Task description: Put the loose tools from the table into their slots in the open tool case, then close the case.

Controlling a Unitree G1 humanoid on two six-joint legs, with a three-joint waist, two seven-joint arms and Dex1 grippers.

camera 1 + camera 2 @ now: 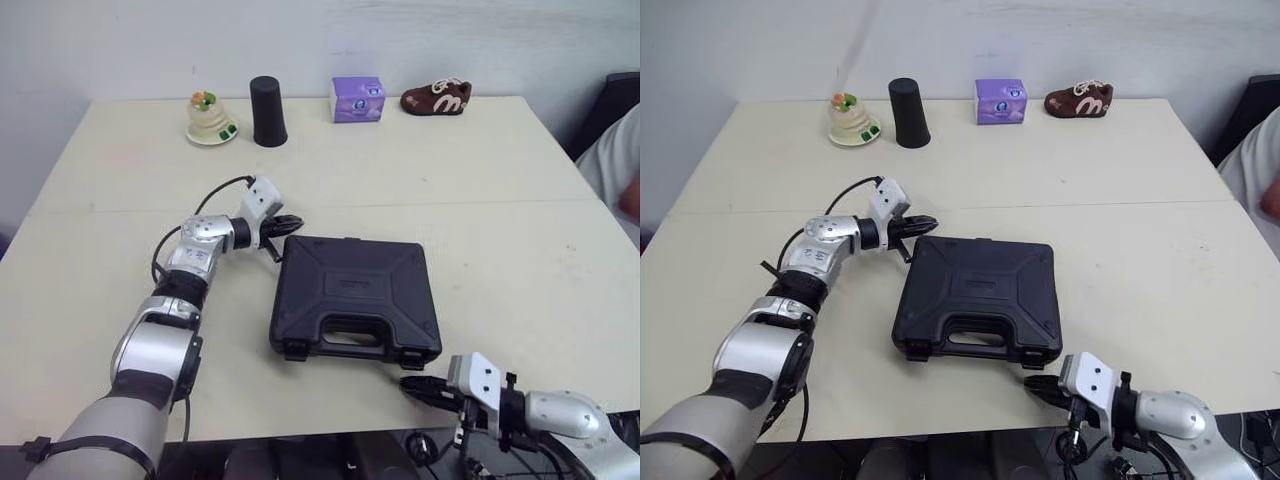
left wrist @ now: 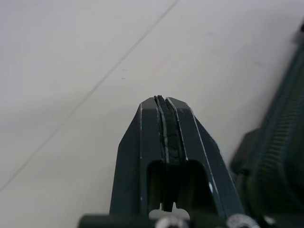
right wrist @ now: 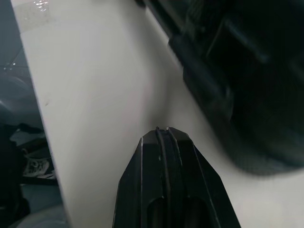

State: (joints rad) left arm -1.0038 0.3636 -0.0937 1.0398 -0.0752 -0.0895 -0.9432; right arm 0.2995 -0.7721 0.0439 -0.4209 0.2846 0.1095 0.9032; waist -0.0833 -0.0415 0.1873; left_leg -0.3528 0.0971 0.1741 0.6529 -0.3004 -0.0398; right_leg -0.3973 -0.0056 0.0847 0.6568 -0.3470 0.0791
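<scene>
The black hard-plastic tool case (image 1: 355, 295) lies flat near the front of the pale counter (image 1: 480, 180), lid down and handle toward the robot. I see no loose tools on the counter around it, so the job looks close to finished and what remains is probably making sure the case is properly shut.

The left tool (image 1: 285, 222) sits just beside the case's far left corner. Its two black fingers are pressed together with nothing between them. The right tool (image 1: 412, 384) is low at the counter's front edge, just in front of the case's near right corner, and its fingers are likewise pinched together and empty.

Two front latches (image 1: 295, 350) flank the handle, though I cannot tell from here whether they are snapped home. If I were guiding it, I would have the right tool come in with its closed tip against the nearer latch and push it flat against the case wall. The left tool could brace the far corner so the case does not skate backward.

The push should be slow and square, because the smooth counter would let the case slide or turn. The black cup (image 1: 268, 112), purple tissue box (image 1: 357, 99) and brown shoe (image 1: 437, 98) at the far edge are well apart.
</scene>
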